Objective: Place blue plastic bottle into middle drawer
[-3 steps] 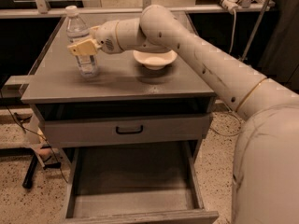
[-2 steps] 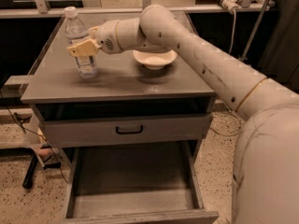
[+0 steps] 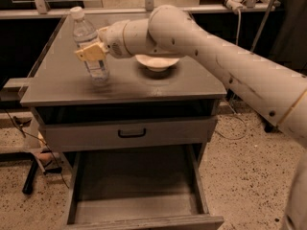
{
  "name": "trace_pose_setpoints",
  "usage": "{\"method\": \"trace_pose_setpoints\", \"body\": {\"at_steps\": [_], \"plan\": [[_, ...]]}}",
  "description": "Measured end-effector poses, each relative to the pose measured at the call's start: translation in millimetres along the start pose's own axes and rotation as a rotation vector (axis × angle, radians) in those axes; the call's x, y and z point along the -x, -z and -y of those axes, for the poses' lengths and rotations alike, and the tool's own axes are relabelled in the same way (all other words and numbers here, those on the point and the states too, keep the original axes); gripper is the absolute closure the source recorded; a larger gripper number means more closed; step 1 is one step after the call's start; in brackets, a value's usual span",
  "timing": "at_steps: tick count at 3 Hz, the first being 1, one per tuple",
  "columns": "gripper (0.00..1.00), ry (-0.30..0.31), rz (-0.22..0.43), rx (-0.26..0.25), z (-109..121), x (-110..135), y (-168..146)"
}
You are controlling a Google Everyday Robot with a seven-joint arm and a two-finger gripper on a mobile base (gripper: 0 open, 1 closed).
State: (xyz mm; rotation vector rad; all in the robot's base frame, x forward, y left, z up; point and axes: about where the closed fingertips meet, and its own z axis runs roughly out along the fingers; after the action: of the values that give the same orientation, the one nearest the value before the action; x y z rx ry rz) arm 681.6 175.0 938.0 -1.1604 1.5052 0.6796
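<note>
Camera view: the tool [image 3: 90,52] is located over the left part of the grey tabletop [image 3: 57,83], at the end of the white arm [image 3: 225,61] that reaches in from the right. Its tan fingers [image 3: 85,52] are closed on the mid-body of the blue plastic bottle [image 3: 84,33]. The bottle is held nearly upright with its white cap [image 3: 76,12] leaning slightly left; whether its base touches the tabletop cannot be told. A cream bowl [image 3: 157,63] is set on the tabletop to the right of the bottle, partly hidden by the arm. Below the tabletop, a closed drawer front [image 3: 86,137] with a black handle [image 3: 132,133] is seen. Beneath it, the middle drawer [image 3: 139,190] is pulled out, with its flat grey floor exposed.
</note>
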Motion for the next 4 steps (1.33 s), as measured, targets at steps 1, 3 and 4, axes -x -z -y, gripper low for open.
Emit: {"method": "trace_pose_setpoints", "body": {"at_steps": [1, 3, 4], "plan": [[1.00, -0.010, -0.032, -0.067, -27, -4, 21], [1.00, -0.098, -0.048, -0.137, -93, -22, 51], [1.00, -0.138, -0.043, -0.140, -123, -25, 64]]}}
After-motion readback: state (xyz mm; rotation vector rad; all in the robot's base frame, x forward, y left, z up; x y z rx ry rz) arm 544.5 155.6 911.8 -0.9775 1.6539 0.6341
